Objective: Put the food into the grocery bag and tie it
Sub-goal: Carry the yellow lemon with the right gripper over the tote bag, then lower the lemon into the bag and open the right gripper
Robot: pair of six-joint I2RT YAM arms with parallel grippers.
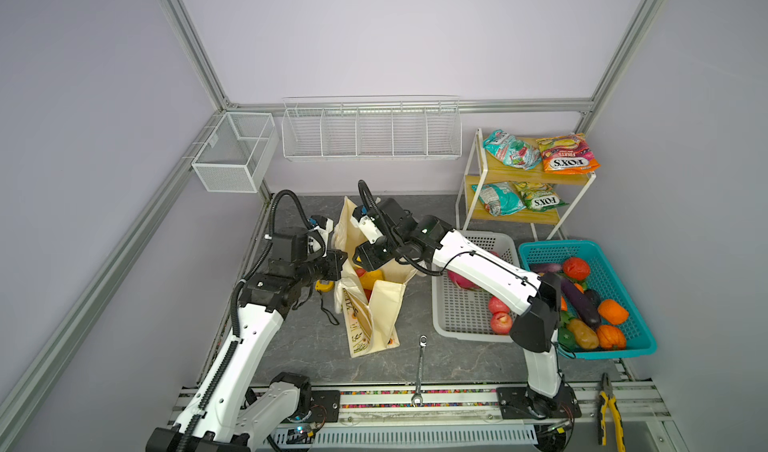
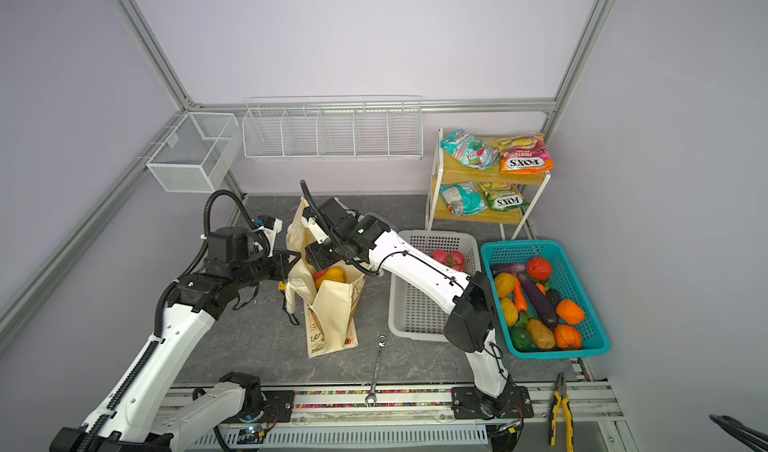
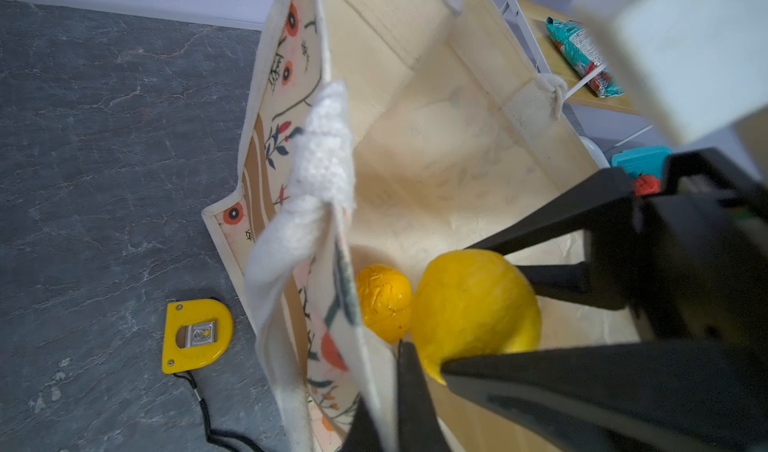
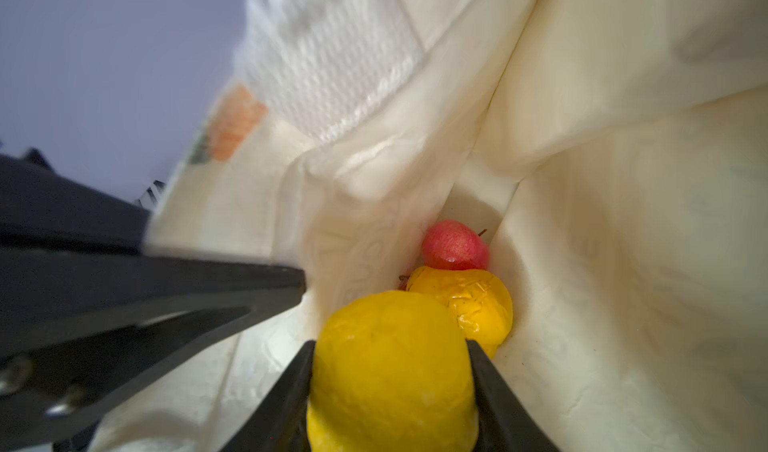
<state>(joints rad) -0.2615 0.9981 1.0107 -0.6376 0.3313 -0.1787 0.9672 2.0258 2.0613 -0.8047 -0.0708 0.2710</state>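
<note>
- While clamped on the yellow fruit [image 3: 473, 304], lower right claw [image 4: 390, 343] deeper into grocery bag [image 1: 384, 304] mid-worktop; part only near bottom.
- Hold left claw [image 3: 384, 412] pinched together on its rim, mouth wide.

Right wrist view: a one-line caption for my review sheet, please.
Right claw holds a yellow fruit inside the grocery bag, a crinkled yellow piece and a red apple lying deeper in.

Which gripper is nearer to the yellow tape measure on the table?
Left. The left gripper pinches the grocery bag beside the tape measure; the right gripper holds a yellow fruit inside the bag.
</note>
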